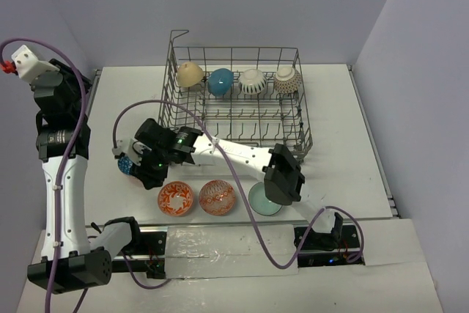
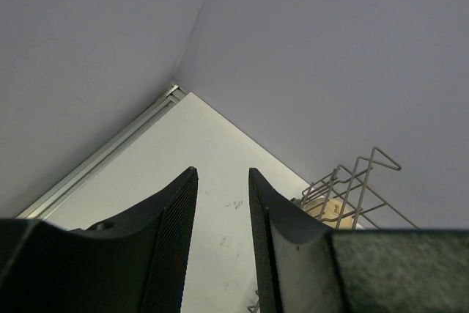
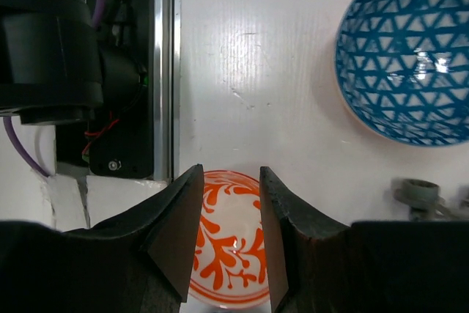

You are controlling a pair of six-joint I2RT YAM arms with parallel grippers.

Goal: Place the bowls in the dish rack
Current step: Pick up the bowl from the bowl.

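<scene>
Four bowls (image 1: 190, 73) stand in the rack (image 1: 293, 134), four more on the worktop (image 1: 344, 166); my left tool (image 2: 222, 174) and right tool (image 3: 231, 171) hang narrowly parted, empty, the right above an orange bowl (image 3: 229, 243).

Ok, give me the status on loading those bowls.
Done: four bowls stand in the rack. In hand: nothing; the right end effector is open near an orange bowl. Left: four on the table: that one, another orange, one blue-patterned, one green.

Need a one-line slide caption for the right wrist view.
Open right gripper aimed at the orange-white patterned round bowl on the white table, blue-white triangle-patterned bowl nearby.
</scene>
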